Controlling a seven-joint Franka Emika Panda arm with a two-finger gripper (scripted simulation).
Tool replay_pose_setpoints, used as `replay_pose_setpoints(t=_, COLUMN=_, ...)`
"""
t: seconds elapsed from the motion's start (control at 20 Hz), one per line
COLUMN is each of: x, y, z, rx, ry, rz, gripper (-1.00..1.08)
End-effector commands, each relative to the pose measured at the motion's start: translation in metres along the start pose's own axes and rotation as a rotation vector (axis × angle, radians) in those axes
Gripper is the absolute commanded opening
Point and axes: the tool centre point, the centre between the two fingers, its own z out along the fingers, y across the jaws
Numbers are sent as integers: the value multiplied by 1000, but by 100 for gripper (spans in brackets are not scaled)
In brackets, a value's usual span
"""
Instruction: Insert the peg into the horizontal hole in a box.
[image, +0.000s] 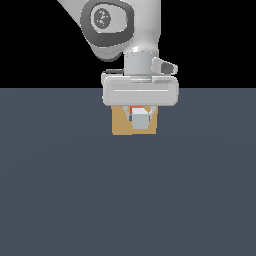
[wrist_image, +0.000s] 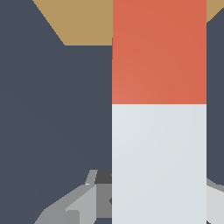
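My gripper (image: 140, 116) is shut on the peg (image: 140, 119) and holds it level above the floor. In the exterior view I see the peg end-on: its pale grey-white end faces the camera, with a bit of orange-red above it. Right behind it stands the tan box (image: 121, 125); the peg and gripper hide the hole. In the wrist view the peg (wrist_image: 159, 144) runs away from the fingers (wrist_image: 83, 203), white near them, its orange-red end (wrist_image: 159, 52) reaching over the box (wrist_image: 83, 22). I cannot tell whether the tip is inside the hole.
A flat dark grey-blue floor (image: 60, 190) spreads around the box. The white arm (image: 120, 30) comes down from above over the box. The background above the floor is black.
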Motion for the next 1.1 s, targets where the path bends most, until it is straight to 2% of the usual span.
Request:
replay_pose_setpoints(t=0.0, x=-2, y=1, z=-1, rx=-3, ry=0, rz=2, gripper=-100)
replay_pose_setpoints(t=0.6, x=2, y=1, z=-1, rx=-2, ry=0, rz=-1, gripper=-100)
replay_pose_setpoints(t=0.8, x=18, y=0, z=-2, rx=-2, ry=0, rz=-1, gripper=-100)
replay_pose_setpoints(t=1.05, x=57, y=0, z=-2, rx=-4, ry=1, rz=-1, gripper=-100)
